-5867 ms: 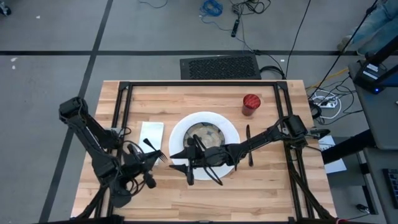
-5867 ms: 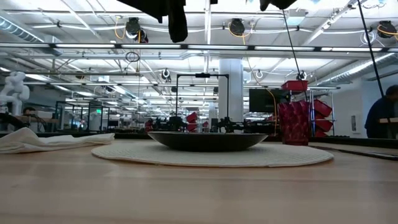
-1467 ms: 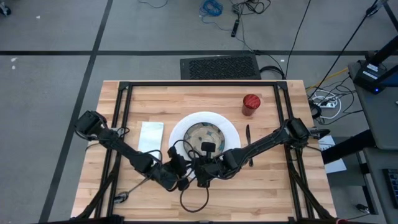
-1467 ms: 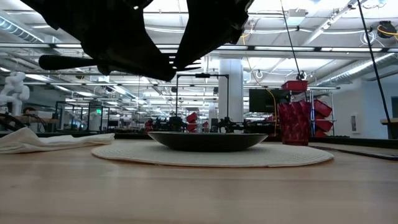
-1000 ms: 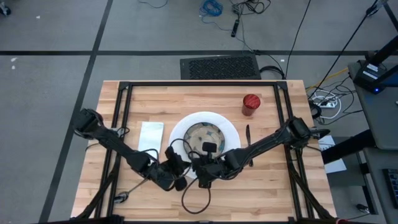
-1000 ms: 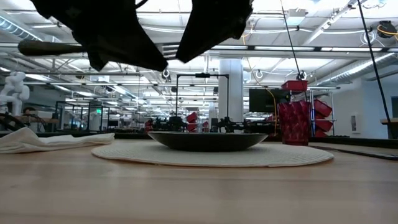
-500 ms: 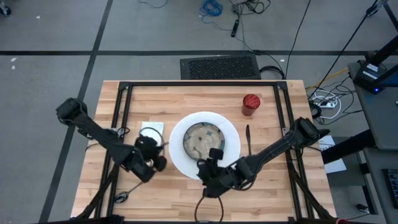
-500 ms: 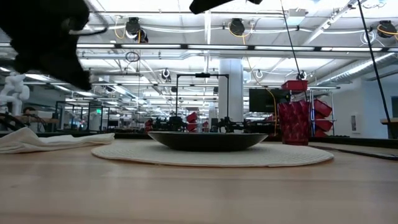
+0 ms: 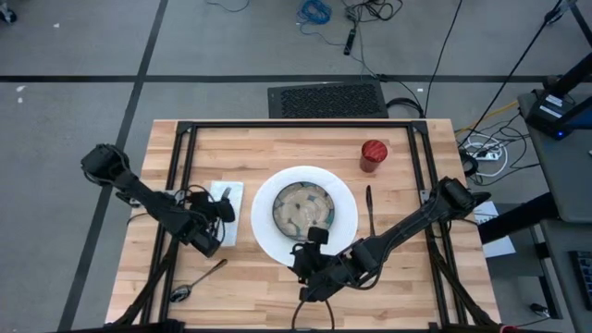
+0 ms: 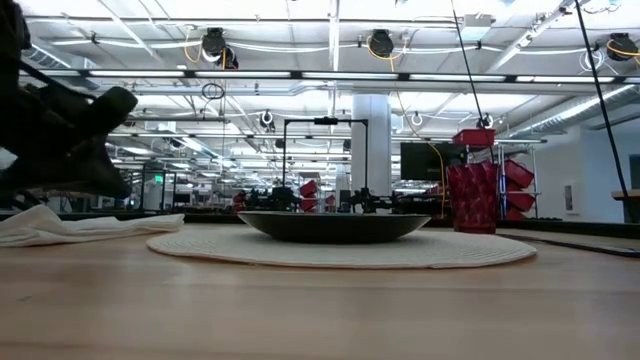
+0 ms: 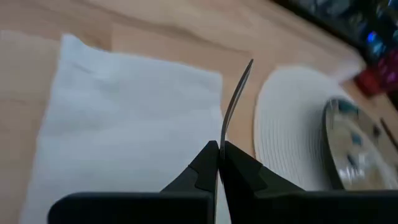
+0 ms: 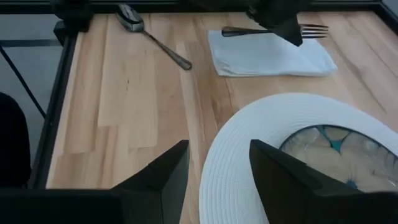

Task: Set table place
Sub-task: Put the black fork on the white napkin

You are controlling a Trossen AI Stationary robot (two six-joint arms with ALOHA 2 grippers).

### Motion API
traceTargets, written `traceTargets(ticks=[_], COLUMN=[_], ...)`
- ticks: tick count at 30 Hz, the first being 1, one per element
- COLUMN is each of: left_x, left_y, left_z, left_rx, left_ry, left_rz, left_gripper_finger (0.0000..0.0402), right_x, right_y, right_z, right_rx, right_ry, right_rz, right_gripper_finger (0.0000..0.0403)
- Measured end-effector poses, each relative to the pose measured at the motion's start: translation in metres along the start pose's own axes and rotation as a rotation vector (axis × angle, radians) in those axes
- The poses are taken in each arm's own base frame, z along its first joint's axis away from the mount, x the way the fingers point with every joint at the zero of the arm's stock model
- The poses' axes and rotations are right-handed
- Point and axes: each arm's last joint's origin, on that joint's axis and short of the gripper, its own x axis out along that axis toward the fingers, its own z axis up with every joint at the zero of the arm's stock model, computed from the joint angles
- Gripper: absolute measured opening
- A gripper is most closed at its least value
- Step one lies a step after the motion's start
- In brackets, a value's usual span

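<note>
A fork (image 12: 273, 30) is gripped by the left gripper (image 11: 219, 163) above the napkin (image 9: 225, 199); the right gripper (image 12: 214, 163), seemingly open, is held by the plate (image 9: 344, 228).

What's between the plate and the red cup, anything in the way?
Nothing: in the high view only the white placemat's rim and bare table separate the plate from the red cup. The knife lies beside the plate, nearer the front edge than the cup.
</note>
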Motion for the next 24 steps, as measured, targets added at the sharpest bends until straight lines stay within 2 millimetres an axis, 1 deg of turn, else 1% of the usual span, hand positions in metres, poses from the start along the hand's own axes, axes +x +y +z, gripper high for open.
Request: traceTargets(ticks=[3, 12, 15, 18, 24], left_x=[0.007, 0.023, 0.026, 0.028, 0.030], left_y=[0.001, 0.004, 0.005, 0.005, 0.005], left_z=[-0.002, -0.003, -0.002, -0.001, 0.001], left_rx=[-0.040, -0.036, -0.023, 0.037, 0.021], left_ry=[-0.030, -0.069, -0.060, -0.056, -0.063], left_rz=[0.006, 0.104, 0.137, 0.158, 0.173], left_gripper_finger=[0.0000, 0.0000, 0.0000, 0.0000, 0.0000], right_x=[0.000, 0.000, 0.000, 0.000, 0.000], right_y=[0.000, 0.000, 0.000, 0.000, 0.000], right_z=[0.002, 0.002, 0.002, 0.002, 0.002], right_rx=[-0.005, -0.012, -0.011, -0.011, -0.009], right_ry=[-0.024, -0.021, -0.021, -0.021, -0.025], right_rz=[-0.013, -0.016, -0.015, -0.016, -0.014], right_gripper_finger=[0.0156, 0.0155, 0.0155, 0.0155, 0.0155])
